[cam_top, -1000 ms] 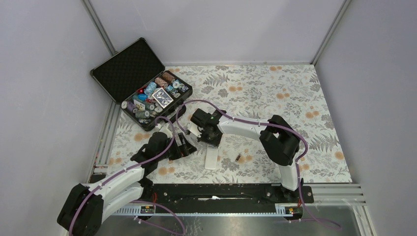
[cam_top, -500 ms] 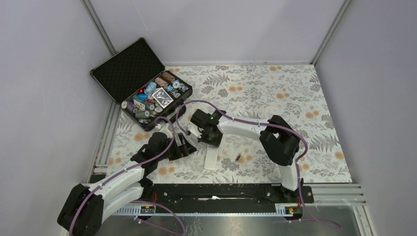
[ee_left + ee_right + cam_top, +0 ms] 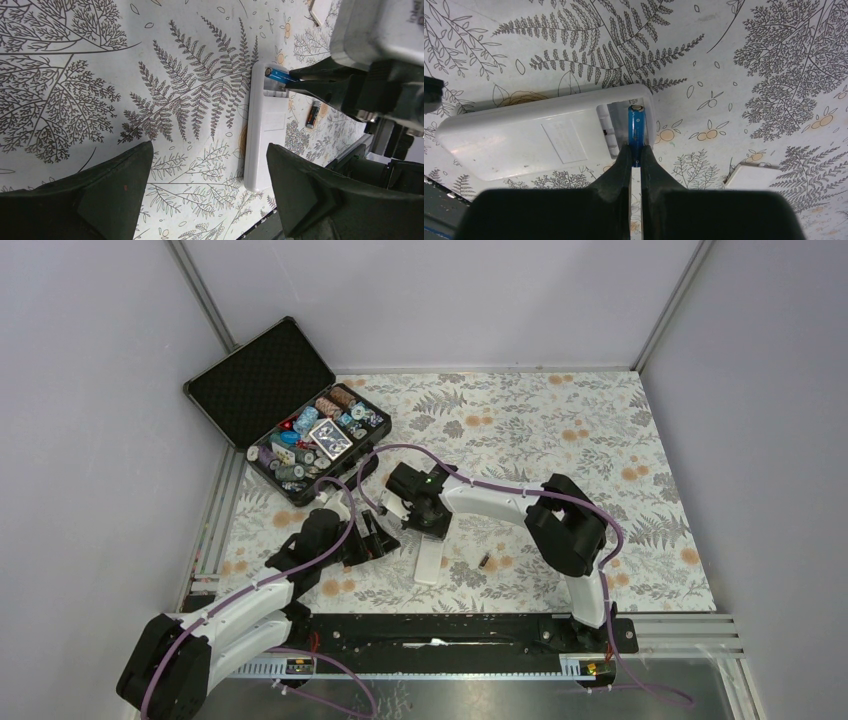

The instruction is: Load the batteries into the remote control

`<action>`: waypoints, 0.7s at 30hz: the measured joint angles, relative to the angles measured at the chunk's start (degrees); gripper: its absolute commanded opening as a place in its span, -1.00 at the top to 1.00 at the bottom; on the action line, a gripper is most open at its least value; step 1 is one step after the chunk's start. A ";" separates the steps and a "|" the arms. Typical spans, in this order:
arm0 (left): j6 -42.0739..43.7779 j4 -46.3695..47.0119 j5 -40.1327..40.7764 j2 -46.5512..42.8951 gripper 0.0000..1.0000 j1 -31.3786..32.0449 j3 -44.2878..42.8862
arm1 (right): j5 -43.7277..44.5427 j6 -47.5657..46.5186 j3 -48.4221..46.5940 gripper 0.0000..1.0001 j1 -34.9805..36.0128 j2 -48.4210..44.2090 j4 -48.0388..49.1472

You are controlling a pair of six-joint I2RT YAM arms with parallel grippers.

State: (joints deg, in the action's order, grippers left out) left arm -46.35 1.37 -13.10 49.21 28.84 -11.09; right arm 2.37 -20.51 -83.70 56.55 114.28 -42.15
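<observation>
The white remote control (image 3: 524, 145) lies back up on the mat, its battery compartment open at one end. My right gripper (image 3: 635, 152) is shut on the blue battery (image 3: 635, 125), whose far end sits in the compartment along its outer wall. In the top view the remote (image 3: 430, 560) lies below the right gripper (image 3: 430, 527). The dark reddish battery (image 3: 484, 561) lies loose on the mat right of the remote, also in the left wrist view (image 3: 313, 114). My left gripper (image 3: 210, 195) is open and empty, just left of the remote (image 3: 265, 140).
A small white cover piece (image 3: 751, 176) lies on the mat near the remote's open end. An open black case (image 3: 300, 440) with poker chips and cards stands at the back left. The black rail (image 3: 450, 630) runs along the near edge.
The right gripper has held still with the blue battery at the remote's end. The left arm, the remote and the dark battery have not moved.
</observation>
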 measured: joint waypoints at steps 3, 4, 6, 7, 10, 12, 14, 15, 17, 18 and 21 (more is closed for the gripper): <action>0.00 0.00 0.00 0.00 -0.81 -0.07 0.00 | 0.15 0.07 -0.13 0.92 0.02 0.33 -0.09; 0.00 0.02 0.00 0.00 -0.81 -0.07 0.00 | 0.15 0.15 -0.13 0.92 0.02 0.37 -0.15; 0.00 0.02 0.00 0.00 -0.81 -0.07 0.00 | 0.15 0.22 -0.15 0.92 0.02 0.39 -0.24; 0.00 0.04 0.00 0.00 -0.81 -0.07 0.00 | 0.15 0.24 -0.15 0.91 0.02 0.39 -0.26; 0.00 0.04 0.00 0.00 -0.82 -0.07 0.00 | 0.15 0.39 -0.50 0.87 0.02 0.50 -0.44; 0.00 0.04 0.00 0.00 -0.82 -0.07 0.00 | 0.15 0.50 -0.66 0.85 0.02 0.55 -0.44; 0.00 0.04 0.00 0.00 -0.82 -0.07 0.00 | 0.15 0.66 -0.66 0.81 0.02 0.57 -0.44; 0.00 0.04 0.00 0.00 -0.82 -0.07 0.00 | 0.15 0.74 -0.66 0.79 0.02 0.59 -0.44; 0.00 0.04 0.00 0.00 -0.82 -0.07 0.00 | 0.17 0.87 -0.66 0.77 0.02 0.68 -0.44; 0.00 0.04 0.00 0.00 -0.82 -0.07 0.00 | 0.17 0.90 -0.66 0.76 0.02 0.76 -0.46; 0.00 0.04 -0.02 0.00 -0.82 -0.09 0.00 | 0.20 1.05 -0.70 0.72 0.02 1.05 -0.46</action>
State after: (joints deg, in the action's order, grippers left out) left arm -46.35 1.41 -13.13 49.21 28.75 -11.09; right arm 2.57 -19.46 -84.40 56.58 115.33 -42.61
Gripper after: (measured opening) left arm 0.909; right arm 0.132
